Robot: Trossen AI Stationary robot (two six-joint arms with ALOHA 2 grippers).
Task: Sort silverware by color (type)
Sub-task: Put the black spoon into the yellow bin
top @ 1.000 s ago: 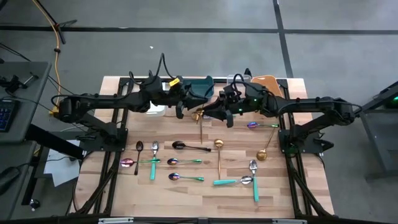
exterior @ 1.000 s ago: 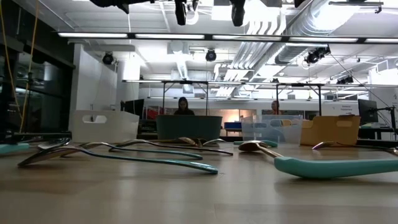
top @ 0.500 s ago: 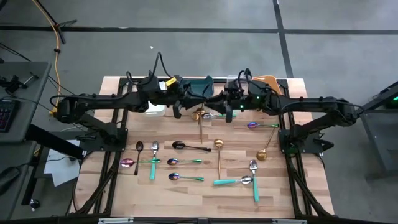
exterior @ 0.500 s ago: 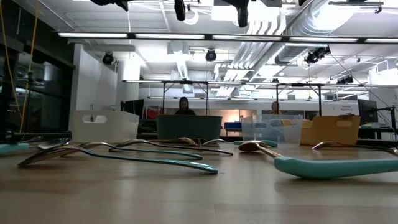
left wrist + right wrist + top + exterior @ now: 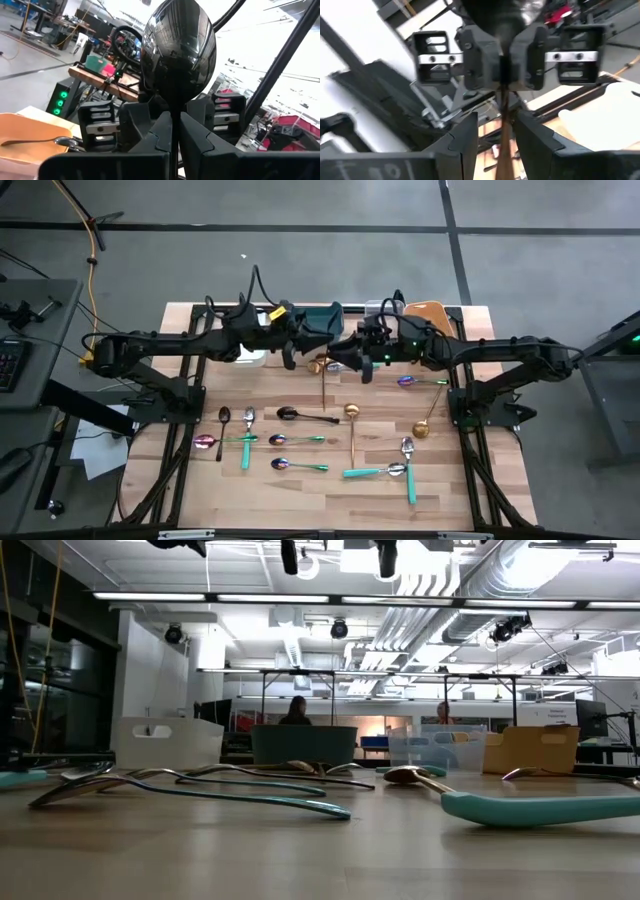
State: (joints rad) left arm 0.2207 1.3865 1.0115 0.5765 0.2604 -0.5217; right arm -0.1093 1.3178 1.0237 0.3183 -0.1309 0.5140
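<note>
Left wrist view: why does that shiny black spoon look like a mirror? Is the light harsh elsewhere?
Left wrist view: the glossy black spoon, pinched in the left gripper, mirrors the room against a glaring white background. Low view: the ceiling strip lights glare brightly. High view: even light, no hard shadows on the wooden table.

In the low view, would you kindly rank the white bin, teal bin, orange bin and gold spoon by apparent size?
1. white bin
2. teal bin and orange bin, too alike to rank
3. gold spoon, smallest, though nearer the camera
</note>
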